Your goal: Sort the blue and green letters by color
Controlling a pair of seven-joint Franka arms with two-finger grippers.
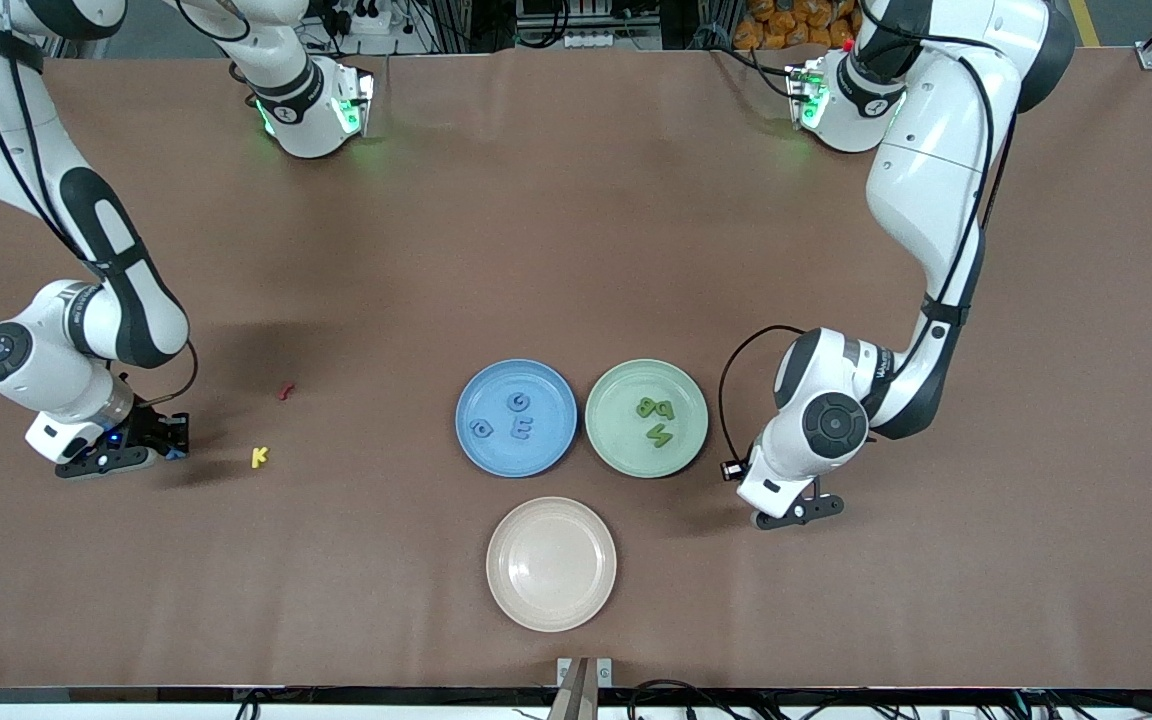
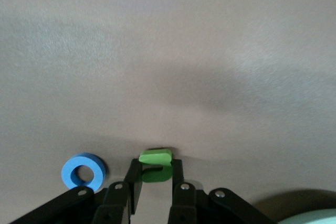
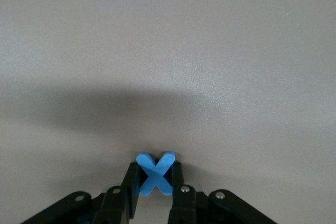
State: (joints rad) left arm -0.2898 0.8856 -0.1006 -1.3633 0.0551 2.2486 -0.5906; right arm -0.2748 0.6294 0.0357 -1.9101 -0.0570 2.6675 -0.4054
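My left gripper [image 2: 155, 167] is low over the table beside the green plate [image 1: 691, 440], toward the left arm's end, shut on a green letter [image 2: 156, 157]. A blue O [image 2: 84, 170] lies on the table right beside it. My right gripper [image 3: 155, 169] is low at the right arm's end of the table, shut on a blue X [image 3: 155, 176]. In the front view the left gripper [image 1: 801, 512] and right gripper [image 1: 168, 440] hide these letters, except for a bit of the blue X. The blue plate [image 1: 476, 385] holds three blue letters [image 1: 522, 428]. The green plate holds three green letters [image 1: 658, 434].
A bare beige plate [image 1: 551, 563] sits nearer the front camera than the two coloured plates. A small red letter [image 1: 285, 391] and a yellow K [image 1: 258, 457] lie on the brown table between the right gripper and the blue plate.
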